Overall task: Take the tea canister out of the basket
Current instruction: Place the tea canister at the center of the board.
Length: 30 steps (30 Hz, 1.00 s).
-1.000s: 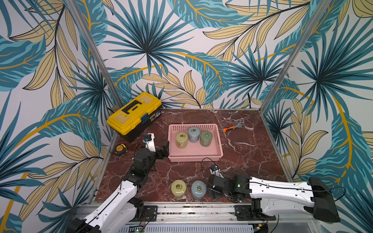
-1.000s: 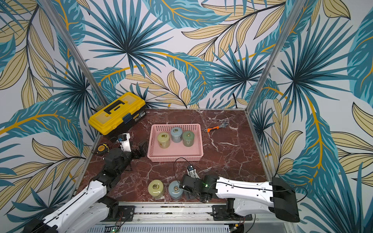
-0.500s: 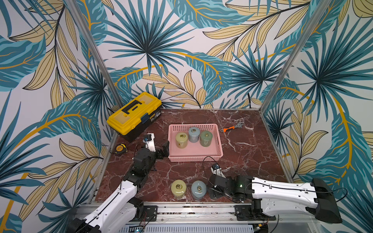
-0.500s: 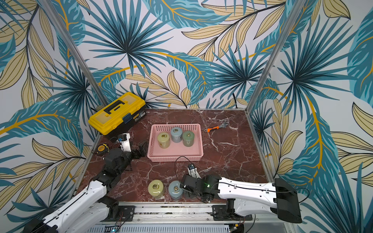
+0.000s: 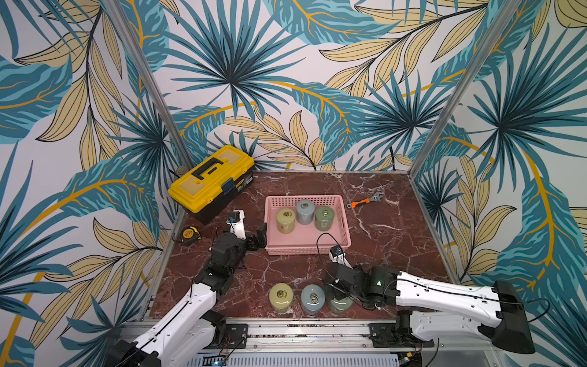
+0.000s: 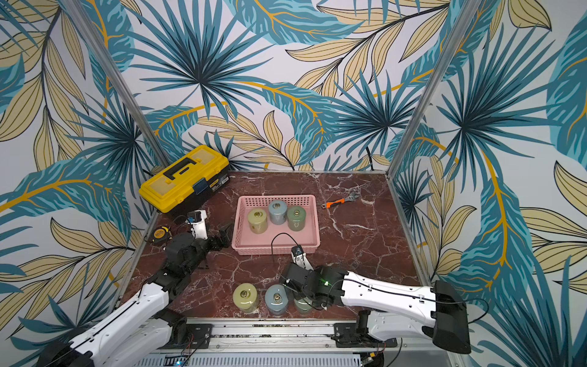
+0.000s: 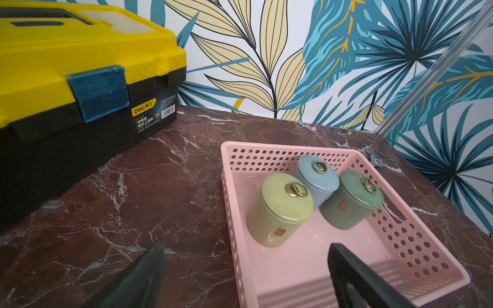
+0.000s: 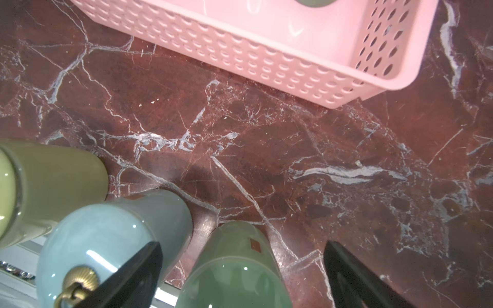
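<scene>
Three tea canisters (image 5: 305,212) stand upright, bunched in the far half of the pink basket (image 5: 308,251) on the counter (image 5: 381,241), with the left hand (image 7: 245,248) spread wide just beside its left wall and the right hand (image 8: 243,244) spread around a green canister (image 8: 234,277), one of three more at the front edge.

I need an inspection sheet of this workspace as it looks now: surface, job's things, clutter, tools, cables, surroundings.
Surface: dark red marble tabletop, no spill seen.
Job's things: basket holds three upright tea canisters; three more canisters stand outside, near the front edge.
Clutter: toolbox, tape measure, wrench, all apart from the basket.
Tools: left tool open, close to the basket's wall; right tool open, astride the green outside canister.
Cables: black wrist cable loops near the basket's front rim.
Surroundings: leaf-print walls, metal posts.
</scene>
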### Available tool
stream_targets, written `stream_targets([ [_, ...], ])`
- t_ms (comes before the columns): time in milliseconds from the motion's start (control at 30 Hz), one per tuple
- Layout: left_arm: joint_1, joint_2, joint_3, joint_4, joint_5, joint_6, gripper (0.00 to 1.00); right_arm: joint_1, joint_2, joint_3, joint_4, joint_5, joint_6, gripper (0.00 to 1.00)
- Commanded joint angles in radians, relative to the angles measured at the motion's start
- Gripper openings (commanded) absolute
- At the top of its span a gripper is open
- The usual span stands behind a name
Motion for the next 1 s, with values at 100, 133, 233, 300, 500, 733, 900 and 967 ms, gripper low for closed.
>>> stream_targets([
  [100, 0.003, 0.027, 0.011, 0.007, 0.076, 0.047, 1.00, -0.093, 0.010, 0.047, -0.008, -0.001, -0.141, 0.99],
  [133, 0.004, 0.033, 0.020, -0.002, 0.089, 0.052, 1.00, -0.110, 0.010, 0.050, -0.002, -0.007, -0.159, 0.99],
  [233, 0.003, 0.055, 0.052, -0.026, 0.124, 0.064, 1.00, -0.176, 0.010, 0.056, 0.024, -0.041, -0.223, 0.99],
  [300, 0.002, 0.066, 0.084, -0.067, 0.139, 0.064, 1.00, -0.227, 0.007, 0.056, 0.049, -0.069, -0.267, 0.99],
  [500, -0.001, 0.080, 0.204, -0.223, 0.183, 0.079, 1.00, -0.350, 0.033, 0.079, 0.095, -0.130, -0.391, 0.99],
  [733, -0.028, 0.130, 0.361, -0.436, 0.210, 0.099, 1.00, -0.482, 0.066, 0.103, 0.153, -0.205, -0.484, 0.99],
  [900, -0.065, 0.205, 0.471, -0.566, 0.220, 0.102, 1.00, -0.562, 0.075, 0.106, 0.215, -0.265, -0.529, 0.99],
  [967, -0.082, 0.242, 0.523, -0.614, 0.214, 0.106, 1.00, -0.592, 0.078, 0.101, 0.246, -0.290, -0.539, 0.99],
])
